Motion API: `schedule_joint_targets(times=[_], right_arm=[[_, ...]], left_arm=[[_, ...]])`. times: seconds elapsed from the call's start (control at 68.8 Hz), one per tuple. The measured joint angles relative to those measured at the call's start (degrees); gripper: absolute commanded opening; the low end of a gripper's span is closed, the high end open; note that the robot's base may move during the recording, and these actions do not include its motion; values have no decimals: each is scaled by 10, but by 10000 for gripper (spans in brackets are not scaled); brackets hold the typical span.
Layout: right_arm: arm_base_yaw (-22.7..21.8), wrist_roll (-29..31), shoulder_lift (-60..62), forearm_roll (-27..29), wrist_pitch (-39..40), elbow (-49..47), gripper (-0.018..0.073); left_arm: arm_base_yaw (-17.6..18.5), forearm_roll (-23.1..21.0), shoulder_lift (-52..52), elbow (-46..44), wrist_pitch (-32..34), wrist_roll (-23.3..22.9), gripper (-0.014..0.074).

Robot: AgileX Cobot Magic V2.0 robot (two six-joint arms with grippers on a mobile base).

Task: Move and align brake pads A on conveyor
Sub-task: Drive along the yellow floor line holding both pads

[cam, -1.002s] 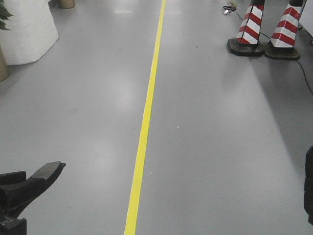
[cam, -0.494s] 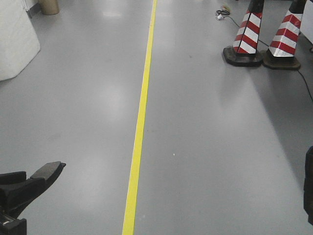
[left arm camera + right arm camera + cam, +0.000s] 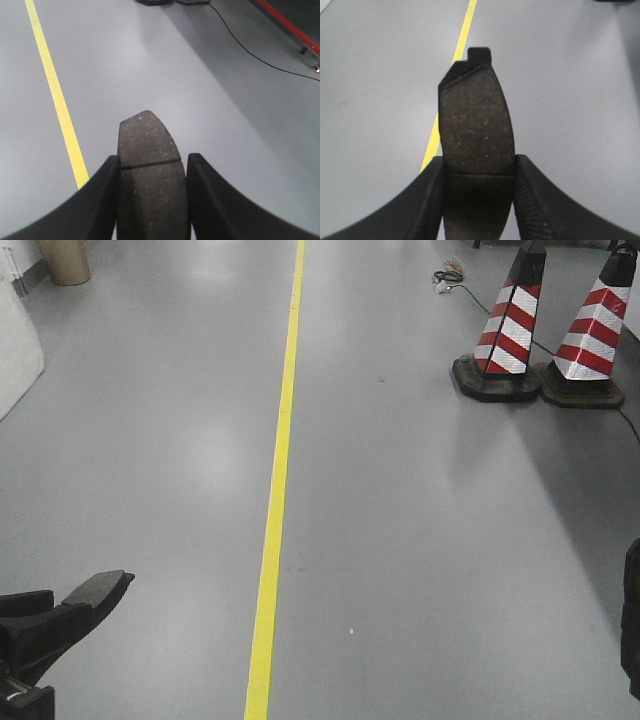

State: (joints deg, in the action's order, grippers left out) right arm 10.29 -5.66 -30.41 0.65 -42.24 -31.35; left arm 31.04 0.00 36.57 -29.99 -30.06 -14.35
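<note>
Two tight grasps, left gripper [image 3: 152, 157] clamping one brake pad [image 3: 147, 135], right gripper [image 3: 480, 158] clamping second brake pad [image 3: 476, 110]: carry level, avoid jolts.

From where I stand the hall is bright and evenly lit from overhead, with milky patches of glare on the grey floor [image 3: 420, 570] left of the yellow line [image 3: 272, 540], and a soft, darker shadow spreading from the striped cones [image 3: 508, 325] toward the near right. The front view looks slightly soft and washed out. In the wrist views the black fingers [image 3: 95, 205] blur into featureless dark near the bottom edge, the left brake pad [image 3: 147, 145] shows crisp speckle, and the right brake pad [image 3: 476, 125] sits dimmer under a brownish cast.
</note>
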Motion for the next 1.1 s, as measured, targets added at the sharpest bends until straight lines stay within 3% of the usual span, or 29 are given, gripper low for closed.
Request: schedule_joint_targets(times=[1.104], right_arm=[[0,0,0,0,0,0,-6]], left_arm=[[0,0,0,0,0,0,-6]])
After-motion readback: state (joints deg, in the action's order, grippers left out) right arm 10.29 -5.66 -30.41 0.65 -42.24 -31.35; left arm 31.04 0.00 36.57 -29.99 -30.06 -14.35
